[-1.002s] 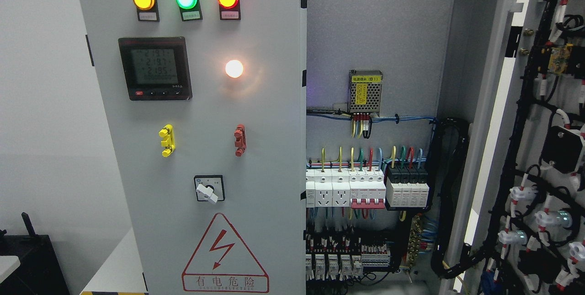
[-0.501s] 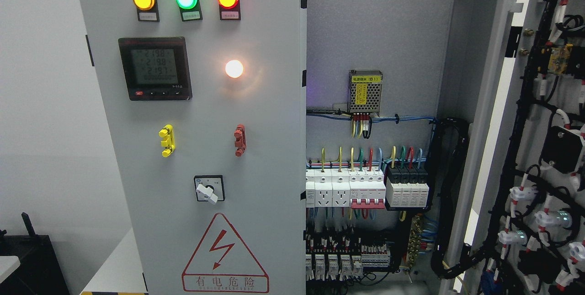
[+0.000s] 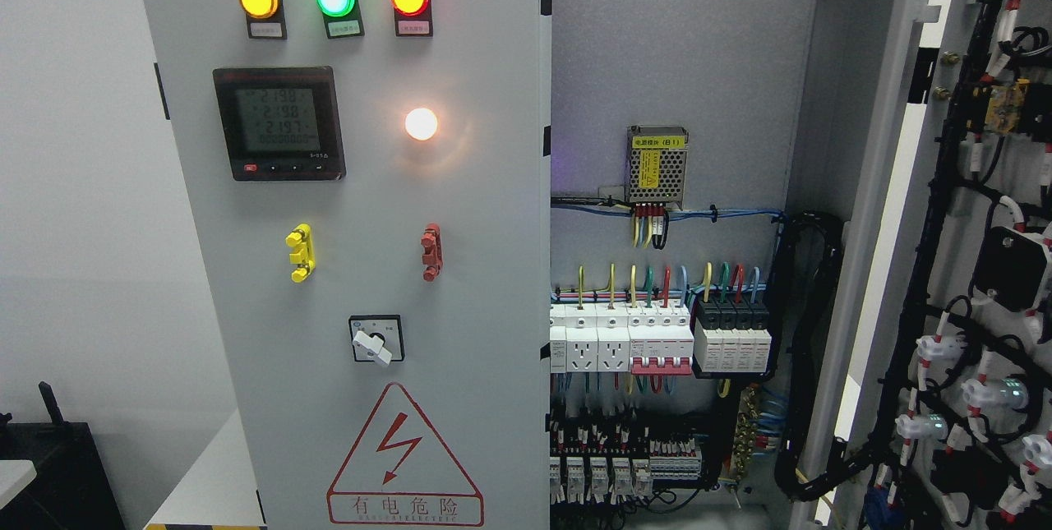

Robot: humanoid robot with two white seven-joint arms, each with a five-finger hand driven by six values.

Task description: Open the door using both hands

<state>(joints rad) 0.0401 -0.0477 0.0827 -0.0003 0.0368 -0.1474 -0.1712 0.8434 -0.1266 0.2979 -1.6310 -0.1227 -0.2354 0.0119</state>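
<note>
Right door (image 3: 978,267) swung wide open at frame right, wiring on its inner face; left door (image 3: 362,267) shut. No hands in view, state unknown. Doors prob. stiff sheet steel, heavy on hinges; grip free edge, not wires.

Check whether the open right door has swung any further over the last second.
No. The right door keeps its position against the cabinet frame; neither hand shows.
</note>
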